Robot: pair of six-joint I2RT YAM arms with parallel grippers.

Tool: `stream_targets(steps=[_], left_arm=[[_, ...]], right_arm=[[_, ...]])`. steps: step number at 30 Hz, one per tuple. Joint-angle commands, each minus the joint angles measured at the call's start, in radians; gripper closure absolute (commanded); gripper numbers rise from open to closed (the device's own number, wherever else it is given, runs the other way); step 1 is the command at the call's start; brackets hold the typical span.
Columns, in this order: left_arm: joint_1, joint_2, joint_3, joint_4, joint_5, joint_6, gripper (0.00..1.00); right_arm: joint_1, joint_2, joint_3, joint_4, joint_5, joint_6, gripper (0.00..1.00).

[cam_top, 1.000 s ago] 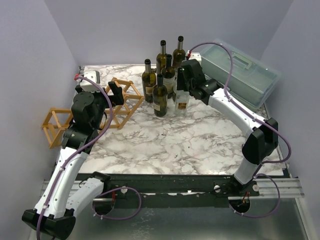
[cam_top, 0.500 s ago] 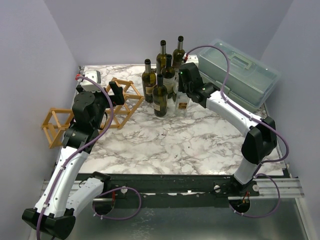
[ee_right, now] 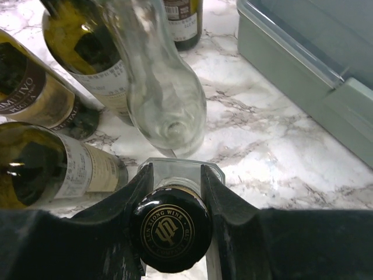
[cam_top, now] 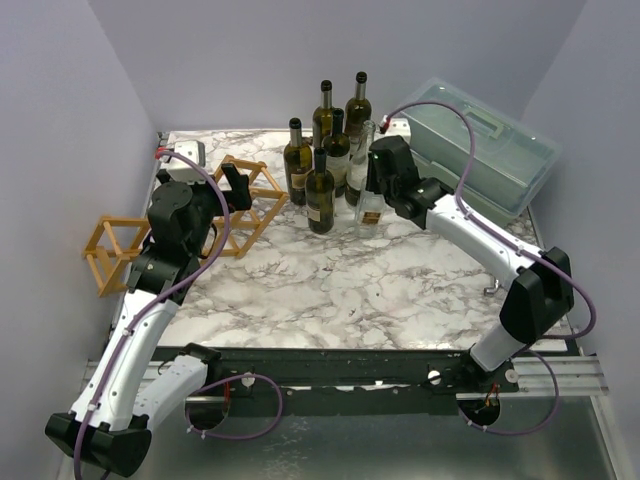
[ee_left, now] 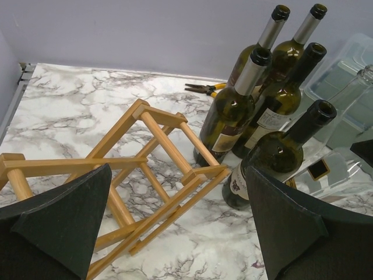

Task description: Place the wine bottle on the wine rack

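Right fingers (ee_right: 131, 201) clamped on either side of the wine bottle (ee_right: 170, 236) neck, just below its black printed cap. The right gripper (ee_right: 175, 175) grasps it from the side, angled down. The bottle is clear glass with a squarish shoulder. In the top view the wine bottle (cam_top: 371, 212) stands upright at the right edge of the bottle group, under the right gripper (cam_top: 378, 180). Can't tell whether its base touches the marble table (cam_top: 350, 290).

A second clear bottle (ee_right: 166, 99) stands just beyond it. The dark green bottles (cam_top: 320, 195) are clustered to its left, the nearest right beside it. The pale green toolbox (cam_top: 480, 150) sits on the right, near but apart.

Left gripper (ee_left: 178, 175) is released. Its fingers (ee_left: 64, 227) are spread wide and hold nothing, hanging over the wine rack (ee_left: 157, 169).

The wine rack (cam_top: 245, 205) lies on the table's left side, tilted on a corner, with no bottle in any cell. It is left of the bottle group and well apart from the held bottle. The rack's other end reaches past the table's left edge. Pliers (ee_left: 204, 88) lie on the table behind the rack, near the back wall.
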Motion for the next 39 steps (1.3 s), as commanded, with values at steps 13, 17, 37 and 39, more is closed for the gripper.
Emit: stream_targets(steps=[13, 17, 37, 39], left_arm=[[-0.004, 0.048, -0.008, 0.043, 0.327, 0.019, 0.01], [-0.004, 0.085, 0.005, 0.044, 0.452, 0.008, 0.01], [-0.231, 0.252, -0.028, 0.081, 0.703, 0.078, 0.01], [-0.263, 0.237, -0.057, 0.105, 0.678, 0.106, 0.01]], right_arm=[[-0.004, -0.333, -0.207, -0.030, -0.126, 0.260, 1.00], [-0.005, -0.404, -0.251, -0.020, -0.216, 0.304, 1.00], [-0.019, -0.507, -0.380, 0.222, -0.614, 0.635, 0.99], [-0.023, -0.486, -0.352, 0.201, -0.660, 0.653, 1.00]])
